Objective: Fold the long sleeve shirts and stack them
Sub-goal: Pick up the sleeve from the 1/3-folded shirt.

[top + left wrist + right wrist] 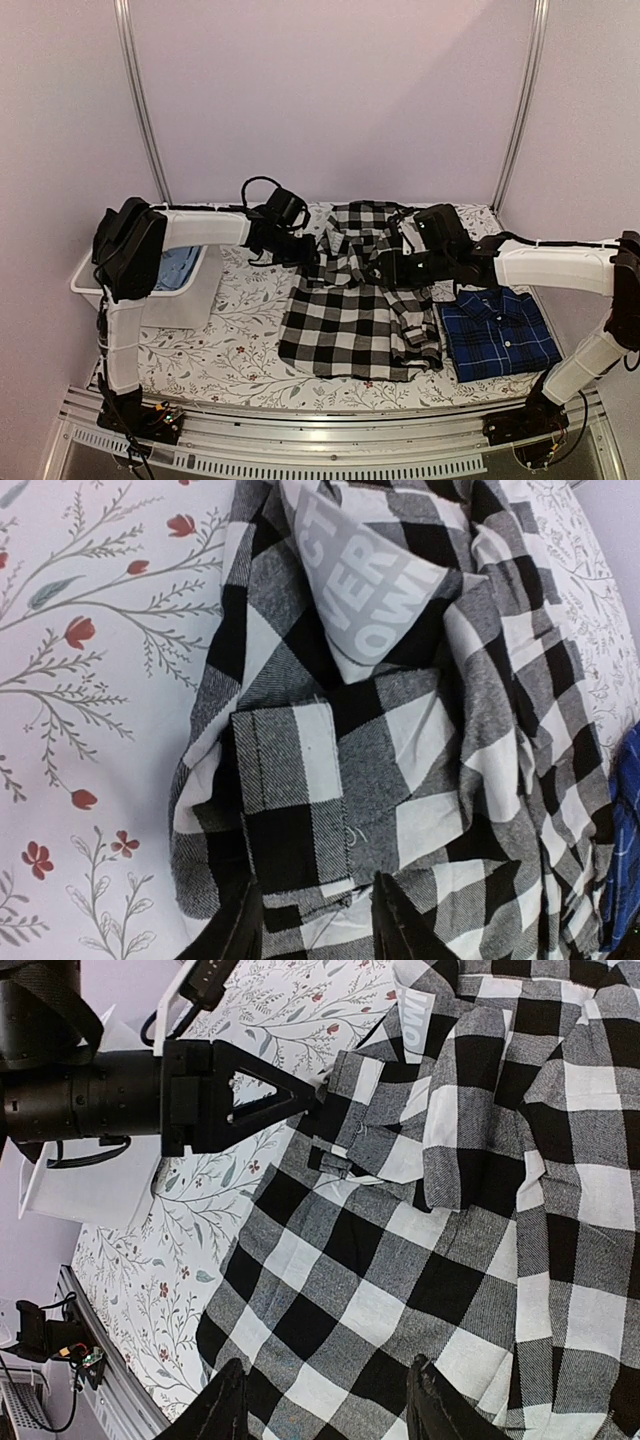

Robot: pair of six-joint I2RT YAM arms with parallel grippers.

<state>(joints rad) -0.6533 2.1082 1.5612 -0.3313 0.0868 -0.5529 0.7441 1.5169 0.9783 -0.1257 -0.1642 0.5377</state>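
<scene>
1. The large black-and-white buffalo-check cloth shirt [345,320] lies spread and rumpled in the middle of the white floral-print tablecloth [240,345], with its collar toward the far edge.
2. The navy blue plaid shirt with thin light lines [500,335] sits folded into a neat rectangle just to the right of the checked shirt, touching its edge.
3. The left gripper [315,935] reaches in from the left to the checked shirt's left side, at a folded-over sleeve cuff [290,800]. Its fingers [240,930] stand apart with checked cloth lying between them. Whether they touch the cloth I cannot tell.
4. From the right wrist view, the left gripper's tip meets the edge of that cuff.
5. The right gripper [330,1405] hangs over the upper middle of the checked shirt. Its jaws are spread and hold nothing.
6. A grey patch with pale lettering [375,590] shows among the folds at the checked shirt's upper left.
7. A white plastic bin [190,300] stands at the table's left end, with something blue inside it.
</scene>
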